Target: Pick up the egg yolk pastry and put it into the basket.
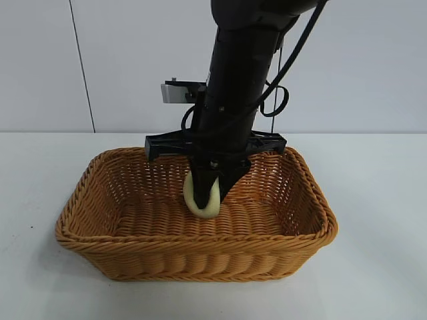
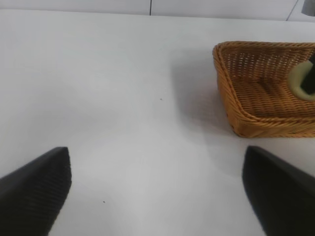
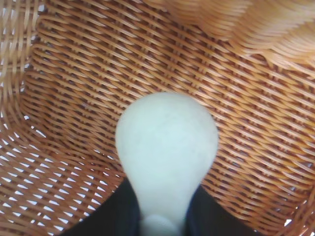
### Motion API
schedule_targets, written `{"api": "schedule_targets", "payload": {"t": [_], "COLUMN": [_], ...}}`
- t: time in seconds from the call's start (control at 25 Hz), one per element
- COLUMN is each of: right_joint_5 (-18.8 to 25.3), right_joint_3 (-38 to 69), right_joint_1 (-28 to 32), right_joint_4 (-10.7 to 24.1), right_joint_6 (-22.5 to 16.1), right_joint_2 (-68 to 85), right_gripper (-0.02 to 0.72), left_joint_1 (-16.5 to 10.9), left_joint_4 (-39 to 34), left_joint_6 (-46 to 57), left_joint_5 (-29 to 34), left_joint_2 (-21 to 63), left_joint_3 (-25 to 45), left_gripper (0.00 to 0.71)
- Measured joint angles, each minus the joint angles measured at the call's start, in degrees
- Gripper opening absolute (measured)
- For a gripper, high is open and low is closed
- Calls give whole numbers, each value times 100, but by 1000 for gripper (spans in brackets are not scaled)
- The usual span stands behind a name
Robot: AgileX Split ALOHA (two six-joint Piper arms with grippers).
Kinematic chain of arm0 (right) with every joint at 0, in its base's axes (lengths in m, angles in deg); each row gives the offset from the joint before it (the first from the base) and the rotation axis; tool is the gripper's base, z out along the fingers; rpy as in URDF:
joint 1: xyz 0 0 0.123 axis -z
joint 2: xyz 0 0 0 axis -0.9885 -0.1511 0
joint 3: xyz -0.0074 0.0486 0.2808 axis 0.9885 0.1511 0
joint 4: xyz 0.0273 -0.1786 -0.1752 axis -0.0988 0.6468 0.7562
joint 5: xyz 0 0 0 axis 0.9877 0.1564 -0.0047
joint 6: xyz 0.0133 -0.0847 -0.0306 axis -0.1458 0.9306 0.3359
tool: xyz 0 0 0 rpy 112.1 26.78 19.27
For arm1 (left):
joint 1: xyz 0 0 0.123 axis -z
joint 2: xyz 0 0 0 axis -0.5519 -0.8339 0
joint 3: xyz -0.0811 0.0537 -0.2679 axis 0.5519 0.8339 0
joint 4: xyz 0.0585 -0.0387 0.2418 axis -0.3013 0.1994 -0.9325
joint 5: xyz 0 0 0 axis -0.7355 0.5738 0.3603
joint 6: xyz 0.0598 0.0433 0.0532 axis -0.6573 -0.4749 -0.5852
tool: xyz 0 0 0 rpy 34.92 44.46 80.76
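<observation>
while the black right gripper [image 1: 208,190] points almost straight down inside the large rectangular woven wicker basket [image 1: 100,223], its jaws stand clamped on the small pale cream-yellow egg yolk pastry [image 1: 202,201], a smooth matte lump pinched between the two dark fingers [image 3: 209,216]. in the exterior view the pastry hangs low over the basket's floor, near the middle and a little toward the back wall; whether it touches the weave i cannot tell. in the right wrist view it looks like a rounded bulb, wide and domed at the free end and squeezed narrow where the jaws grip it, with the tight golden orange-brown weave filling everything behind it.

the basket has sloping sides of fine horizontal wickerwork, more open and lattice-like in the upper walls, and a thick braided rim. it sits on a plain white, smooth tabletop [image 1: 380,200] in front of a pale panelled wall [image 1: 133,60]. a black cable [image 1: 280,93] loops beside the right arm's dark casing.

the left gripper [image 2: 157,191] is parked well apart from the basket, high over the bare tabletop, its jaws wide apart and holding nothing; its blunt black fingers have a finely ribbed, rubbery surface.
</observation>
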Motion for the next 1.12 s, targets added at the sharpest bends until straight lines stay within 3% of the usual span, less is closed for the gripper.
{"api": "schedule_targets", "payload": {"t": [0.16,0.28,0.64,0.88,1.12], "right_joint_5": [71,163,1450,1478,1522], "right_joint_3": [0,-65,-1579,-2209,-2237], "right_joint_1": [0,0,17,306,1279], "right_joint_4": [0,78,685,860,1014], "right_joint_6": [46,103,77,-87,-27], "right_joint_2": [5,51,151,151,151], "right_gripper": [578,668,694,694,694], "left_joint_1": [0,0,0,0,0], "left_joint_4": [0,0,0,0,0], "left_joint_6": [0,0,0,0,0], "left_joint_5": [-8,-8,-8,-8,-8], "left_joint_2": [0,0,0,0,0], "left_joint_3": [0,0,0,0,0], "left_gripper": [696,696,696,696,696]}}
